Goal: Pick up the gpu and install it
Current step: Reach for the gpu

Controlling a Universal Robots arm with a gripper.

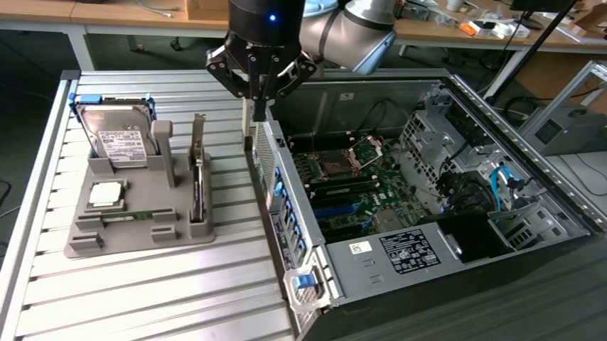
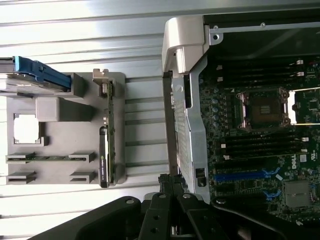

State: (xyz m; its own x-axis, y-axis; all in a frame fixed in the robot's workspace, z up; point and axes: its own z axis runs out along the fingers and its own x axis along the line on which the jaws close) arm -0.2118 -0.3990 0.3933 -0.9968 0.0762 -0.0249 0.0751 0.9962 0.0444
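The gpu [image 1: 197,174] stands on edge in a slot of the grey holder [image 1: 142,243] on the slatted table. It is a thin card with a metal bracket at its far end. In the wrist view the gpu [image 2: 106,135] shows as a slim green and dark strip along the holder's edge [image 2: 60,107]. My gripper [image 1: 258,106] hangs above the rear wall of the open computer case [image 1: 284,206], to the exterior view's right of the gpu and apart from it. Its fingers [image 2: 172,182] are shut with nothing between them.
The holder also carries a hard drive [image 1: 119,138] with a blue frame, a square processor [image 1: 106,193] and a narrow memory strip [image 1: 138,214]. The motherboard [image 1: 356,185] lies exposed inside the case, with blue expansion slots [image 2: 245,176]. Bare slatted table [image 1: 152,298] lies in front of the holder.
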